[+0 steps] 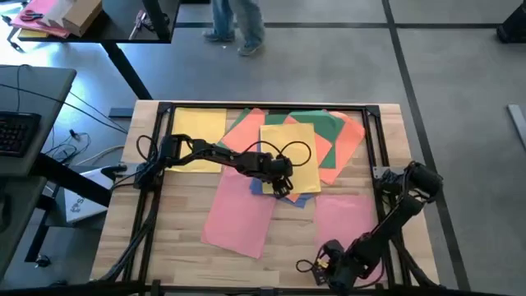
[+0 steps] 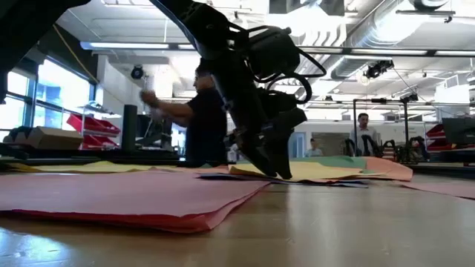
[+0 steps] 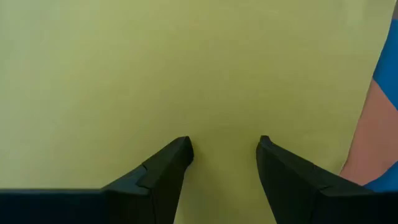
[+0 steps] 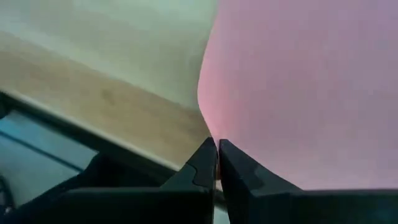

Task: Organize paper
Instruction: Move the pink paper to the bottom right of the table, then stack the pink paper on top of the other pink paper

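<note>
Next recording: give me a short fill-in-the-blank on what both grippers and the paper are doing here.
1. The left gripper hovers, fingers ____, over a yellow sheet.
2. The right gripper has its fingers ____.
3. By the right gripper lies a ____ sheet.
4. The sheets rest on a ____ table.

Missing words: open; shut; pink; wooden

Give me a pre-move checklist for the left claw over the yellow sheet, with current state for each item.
1. Left claw open: ok, a gap shows between its fingers.
2. Left claw over the yellow sheet: ok, yellow fills the left wrist view.
3. Fingertips touching the sheet: cannot tell; the low view shows them down near the paper.
4. Sheet free of other paper on top: ok in the high view.
5. Right claw clear of the pile: ok, shut at the table's near edge by a pink sheet.
</note>
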